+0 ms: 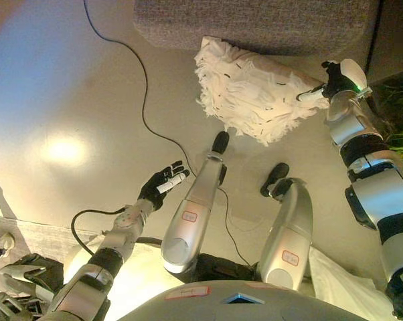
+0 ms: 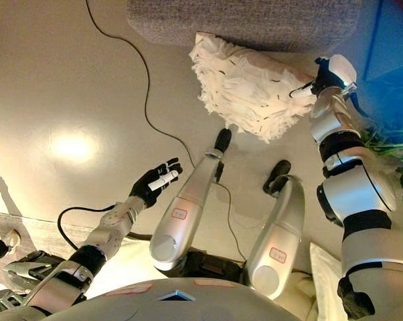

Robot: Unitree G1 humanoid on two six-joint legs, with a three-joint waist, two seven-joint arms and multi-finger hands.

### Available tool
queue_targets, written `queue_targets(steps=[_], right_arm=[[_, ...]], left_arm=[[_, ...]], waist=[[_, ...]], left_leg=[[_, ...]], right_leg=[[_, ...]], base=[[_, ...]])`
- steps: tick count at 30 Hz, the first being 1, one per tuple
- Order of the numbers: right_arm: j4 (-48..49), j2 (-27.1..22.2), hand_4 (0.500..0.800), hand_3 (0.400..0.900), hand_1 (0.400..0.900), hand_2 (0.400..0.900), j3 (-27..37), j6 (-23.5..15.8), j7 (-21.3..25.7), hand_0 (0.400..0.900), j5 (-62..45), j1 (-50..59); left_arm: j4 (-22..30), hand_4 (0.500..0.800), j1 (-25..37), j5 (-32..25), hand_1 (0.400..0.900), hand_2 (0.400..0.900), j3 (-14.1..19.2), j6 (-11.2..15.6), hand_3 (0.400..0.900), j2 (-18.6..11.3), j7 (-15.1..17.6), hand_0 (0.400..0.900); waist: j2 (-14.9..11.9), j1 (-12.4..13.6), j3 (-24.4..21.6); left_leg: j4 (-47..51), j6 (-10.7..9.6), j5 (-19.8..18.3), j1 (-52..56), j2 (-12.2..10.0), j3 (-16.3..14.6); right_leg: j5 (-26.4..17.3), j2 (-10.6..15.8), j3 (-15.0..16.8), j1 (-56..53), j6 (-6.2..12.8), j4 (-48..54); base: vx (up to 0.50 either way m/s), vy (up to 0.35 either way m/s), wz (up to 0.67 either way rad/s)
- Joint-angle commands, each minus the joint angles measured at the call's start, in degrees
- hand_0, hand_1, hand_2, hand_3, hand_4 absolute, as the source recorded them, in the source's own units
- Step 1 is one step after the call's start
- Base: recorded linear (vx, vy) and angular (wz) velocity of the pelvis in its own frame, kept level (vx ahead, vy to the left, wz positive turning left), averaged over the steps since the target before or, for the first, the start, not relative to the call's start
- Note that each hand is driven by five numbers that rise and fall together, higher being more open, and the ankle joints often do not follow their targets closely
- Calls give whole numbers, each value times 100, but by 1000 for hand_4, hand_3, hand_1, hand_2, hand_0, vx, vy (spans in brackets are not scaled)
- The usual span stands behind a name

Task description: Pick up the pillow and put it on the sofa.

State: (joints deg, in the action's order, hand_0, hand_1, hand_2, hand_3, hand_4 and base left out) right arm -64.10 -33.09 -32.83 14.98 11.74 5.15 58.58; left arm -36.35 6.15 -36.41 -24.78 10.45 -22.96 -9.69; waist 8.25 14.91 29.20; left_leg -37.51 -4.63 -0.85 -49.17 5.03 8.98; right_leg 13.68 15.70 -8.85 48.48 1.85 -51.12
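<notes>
Shaggy white pillow (image 1: 252, 90) w/ right robot hand (image 1: 327, 83)

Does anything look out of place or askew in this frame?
Yes: the shaggy white pillow is off the sofa, lying tilted on the floor with one corner against the sofa's base. The right robot hand is at the pillow's right edge; the left robot hand hovers open, away from it.
</notes>
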Motion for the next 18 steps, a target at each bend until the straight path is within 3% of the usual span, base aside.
queue_targets(steps=[1, 12, 18], right_arm=[[413, -411, 800, 900, 900, 900, -224, -41, 84, 900, 30, 687], [411, -596, 800, 900, 900, 900, -429, 137, -167, 900, -74, 1110], [214, -630, 800, 900, 900, 900, -626, 338, -452, 900, -101, 1483]], left_arm=[[549, 800, -383, -269, 900, 900, -37, 378, 900, -255, -65, 900], [2376, 800, -703, -1040, 900, 900, 302, 376, 900, -658, -235, 900], [2972, 800, -821, -1104, 900, 900, 439, 277, 900, -801, -353, 900]], waist=[[331, 202, 59], [567, 499, 59], [582, 636, 59]], left_leg=[[-338, 685, -823, 65, 281, -282], [-1298, 754, -964, -1153, 524, -288], [-2008, 763, -1125, -1842, 679, -268]], right_leg=[[420, -211, -249, -140, -219, -256], [603, -61, -93, 977, -265, -1135], [820, -39, 29, 1563, -321, -1749]], base=[[-7, 35, 4], [-32, 19, 11], [-36, -15, 5]])
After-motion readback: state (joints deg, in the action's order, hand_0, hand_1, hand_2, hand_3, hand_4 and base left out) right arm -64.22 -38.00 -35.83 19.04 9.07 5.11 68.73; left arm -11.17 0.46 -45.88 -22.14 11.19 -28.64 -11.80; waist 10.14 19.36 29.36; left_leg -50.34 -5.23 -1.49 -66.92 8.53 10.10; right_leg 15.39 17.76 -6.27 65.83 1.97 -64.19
